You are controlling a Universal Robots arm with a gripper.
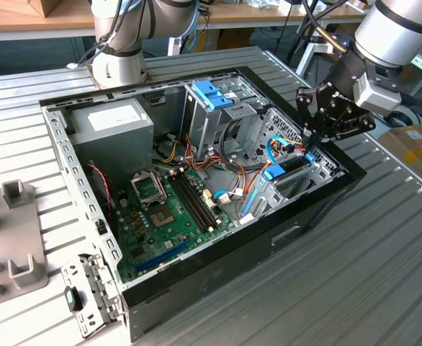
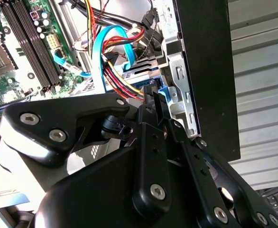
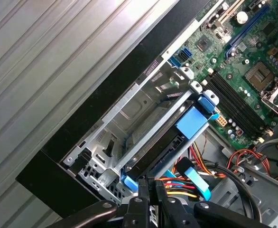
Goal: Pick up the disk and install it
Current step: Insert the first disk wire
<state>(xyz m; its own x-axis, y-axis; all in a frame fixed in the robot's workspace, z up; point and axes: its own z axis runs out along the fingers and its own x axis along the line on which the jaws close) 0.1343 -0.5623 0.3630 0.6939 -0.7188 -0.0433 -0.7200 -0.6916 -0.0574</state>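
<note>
First wrist view put the gripper [image 3: 151, 197] nearest, its black fingers [image 3: 143, 199] drawn close together at the rear edge of the disk [image 3: 177, 137]; whether they pinched that edge or merely pressed on it could not be told. Beyond them, the disk sat in its bay [image 3: 129, 114] against the case's side wall, blue carrier frame [image 3: 192, 122] at the far end, cables [image 3: 186, 183] crowding the near end. Farther off lay the motherboard [image 3: 253, 71]. Seating it well probably called for a straight push along the bay rails, keeping clear of those cables.
</note>
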